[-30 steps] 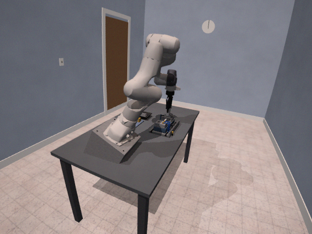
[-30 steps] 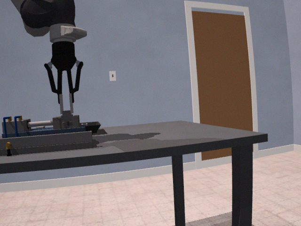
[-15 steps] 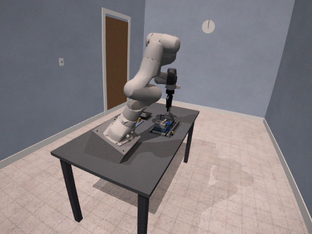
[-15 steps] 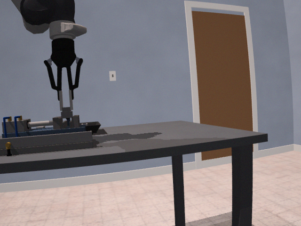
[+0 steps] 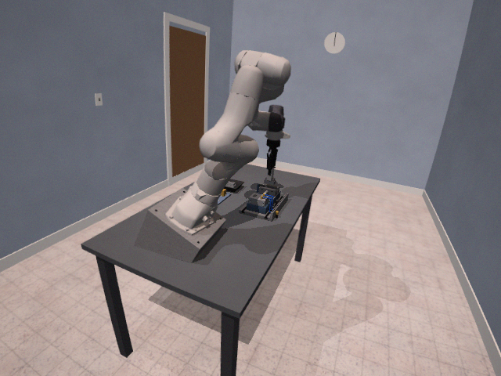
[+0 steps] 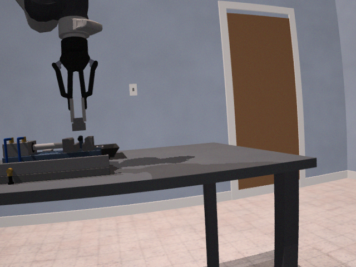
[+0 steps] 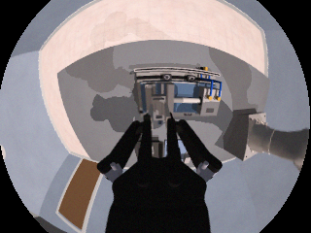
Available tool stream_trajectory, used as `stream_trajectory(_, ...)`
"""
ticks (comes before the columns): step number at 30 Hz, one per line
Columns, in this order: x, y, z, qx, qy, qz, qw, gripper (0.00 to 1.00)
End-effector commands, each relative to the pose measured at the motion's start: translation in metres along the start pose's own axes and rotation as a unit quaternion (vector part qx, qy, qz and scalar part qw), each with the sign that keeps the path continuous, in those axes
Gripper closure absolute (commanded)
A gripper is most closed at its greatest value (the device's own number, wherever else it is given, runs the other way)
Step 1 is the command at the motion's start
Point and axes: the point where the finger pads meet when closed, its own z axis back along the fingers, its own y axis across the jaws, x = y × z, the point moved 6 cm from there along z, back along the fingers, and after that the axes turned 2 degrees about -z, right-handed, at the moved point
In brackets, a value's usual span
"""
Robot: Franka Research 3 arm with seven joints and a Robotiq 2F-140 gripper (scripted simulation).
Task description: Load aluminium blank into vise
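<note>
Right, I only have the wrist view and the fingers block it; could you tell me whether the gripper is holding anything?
Observer: Yes. In the exterior view the gripper is shut on a small grey block.
Operator: Thank you. Is the block free of the vise?
Observer: It is. It hangs in the air above the vise, over the opening, touching nothing below.
Operator: Is there anywhere nearby to put it down?
Observer: In the top view a dark, flat, tray-like thing lies beside the arm, apart from the vise. I cannot tell what is in it.
</note>
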Motion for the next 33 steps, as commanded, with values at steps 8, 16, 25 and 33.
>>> stream_trajectory(8, -0.002, 0.001, 0.009, 0.003, 0.001, -0.006, 1.000, 1.00)
stream_trajectory(16, -0.001, 0.001, 0.010, 0.003, 0.001, -0.006, 1.000, 1.00)
stream_trajectory(25, 0.047, -0.024, 0.012, 0.001, 0.005, -0.002, 1.000, 1.00)
stream_trajectory(33, 0.120, -0.048, 0.015, -0.002, 0.007, 0.001, 1.000, 1.00)
